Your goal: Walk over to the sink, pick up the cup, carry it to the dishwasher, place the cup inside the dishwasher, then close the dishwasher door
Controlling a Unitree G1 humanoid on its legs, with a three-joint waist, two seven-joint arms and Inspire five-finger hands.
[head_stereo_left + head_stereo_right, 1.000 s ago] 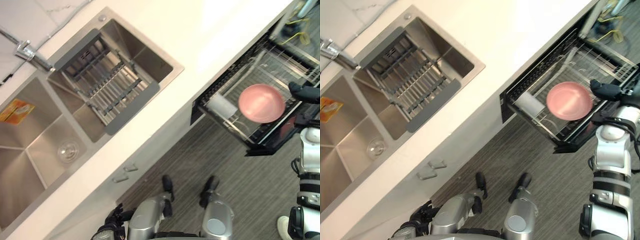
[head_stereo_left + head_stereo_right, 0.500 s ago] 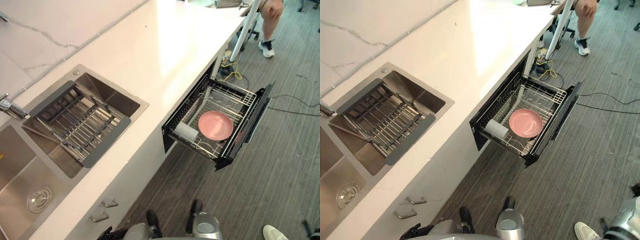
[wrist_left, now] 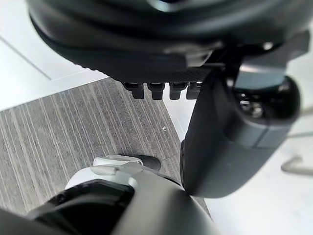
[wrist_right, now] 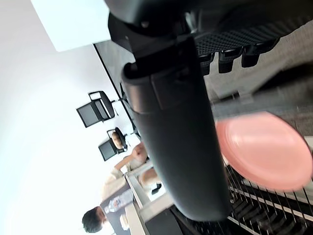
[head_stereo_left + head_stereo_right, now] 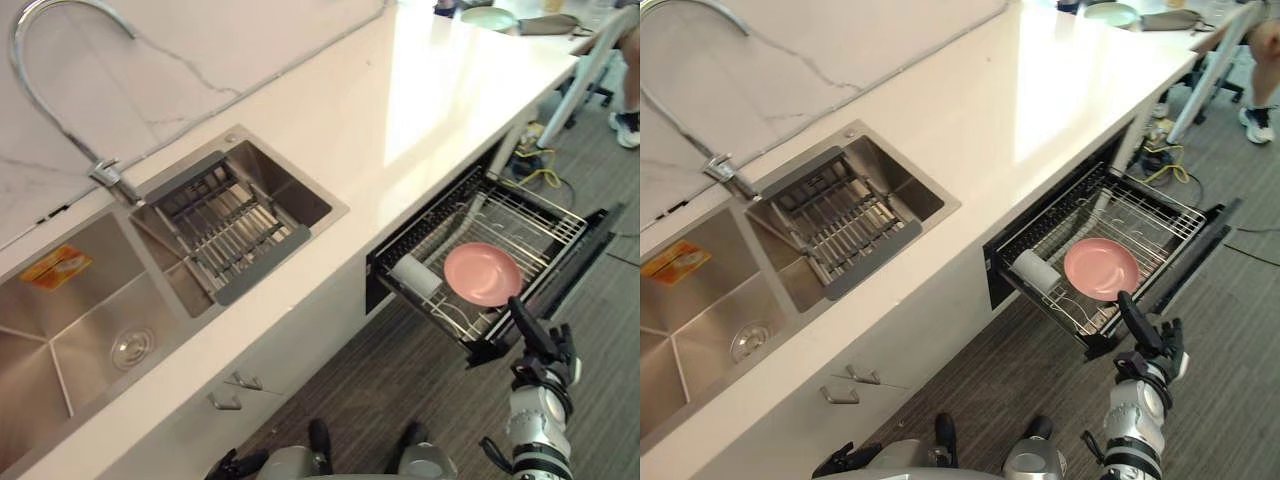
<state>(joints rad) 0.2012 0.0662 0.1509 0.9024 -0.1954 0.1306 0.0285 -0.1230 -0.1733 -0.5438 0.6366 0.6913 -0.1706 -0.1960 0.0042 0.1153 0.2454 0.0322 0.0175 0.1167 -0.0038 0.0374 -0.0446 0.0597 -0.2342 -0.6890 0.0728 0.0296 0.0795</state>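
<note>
1. I saw a long white table (image 5: 400, 110) running across the head views, with a double steel sink (image 5: 60, 330) set in it and a curved faucet (image 5: 103, 172) behind the divider.
2. A grey draining rack (image 5: 235, 235) sat across the sink's right basin, and an orange packet (image 5: 55, 267) lay in the left basin.
3. At the table's far end stood a pale bowl (image 5: 488, 17); beyond it I saw a person's leg and shoe (image 5: 1255, 120).
4. A yellow cable (image 5: 540, 165) lay on the floor just past the dishwasher (image 5: 560, 285).
5. The dishwasher was pulled out from under the table, its wire rack (image 5: 530, 215) exposed and its dark front panel jutting over the grey floor.
6. The cup (image 5: 413, 276), white, lay on its side in the rack's near corner, just beside a pink plate (image 5: 483, 273) that took up the rack's middle.
7. My right hand (image 5: 545, 350) hovered near the front panel, on the floor side, with its fingers straight and spread, holding nothing. The plate and the panel's edge stood between it and the cup.
8. My left hand (image 5: 235, 465) hung low by the cabinet front, well apart from the dishwasher, its fingers loose and empty.
</note>
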